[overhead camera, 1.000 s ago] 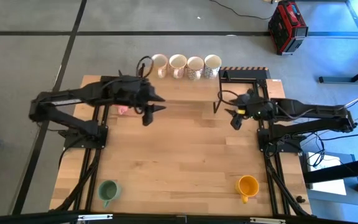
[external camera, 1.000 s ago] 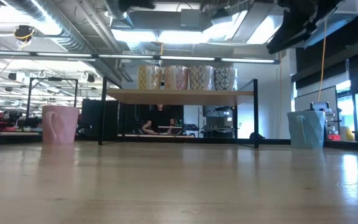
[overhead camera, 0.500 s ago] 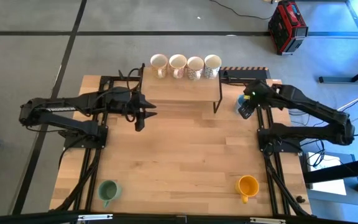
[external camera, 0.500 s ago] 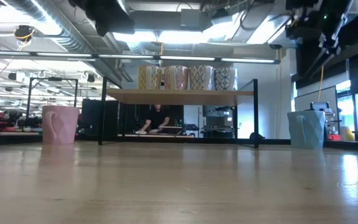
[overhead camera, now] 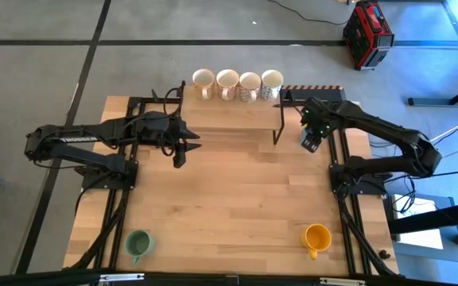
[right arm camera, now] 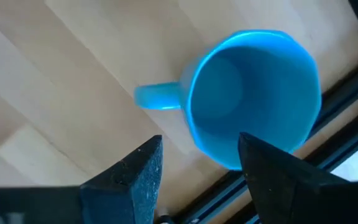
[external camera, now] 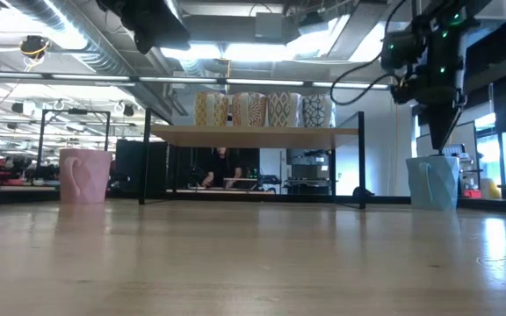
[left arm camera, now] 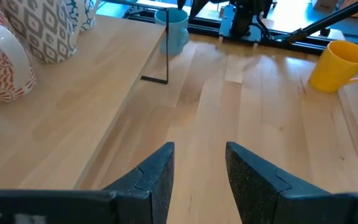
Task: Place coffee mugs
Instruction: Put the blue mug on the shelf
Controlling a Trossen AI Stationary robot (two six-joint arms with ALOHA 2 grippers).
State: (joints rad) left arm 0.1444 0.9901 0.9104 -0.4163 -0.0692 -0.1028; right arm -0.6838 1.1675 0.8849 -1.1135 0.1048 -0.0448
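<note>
At the table's two o'clock edge, just right of the raised shelf (overhead camera: 233,111), the right gripper (right arm camera: 197,171) hangs directly above the light blue mug (right arm camera: 253,96), fingers spread and empty: the approach step, which next calls for a straight descent so one finger enters the mouth and the other passes outside the wall. The mug stands upright, faceted, handle free. The left gripper (overhead camera: 180,151), released, waits at ten o'clock.
</note>
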